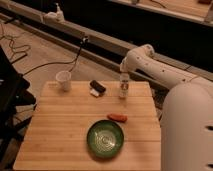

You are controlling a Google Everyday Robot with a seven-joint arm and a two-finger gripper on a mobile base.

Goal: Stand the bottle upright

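Claw [124, 73] clamped shut on bottle [123, 86] top. Looks light, thin-walled, slippery, tippy; best gripped near cap, right of cup [63, 80].

Wooden-slat surface [65, 135] at centre, on a brownish floor [35, 55] crossed by dark cables [55, 62]. A long pale rail [75, 32] runs from 10 to 3 o'clock, dark wall behind. Lighting dim and warm.
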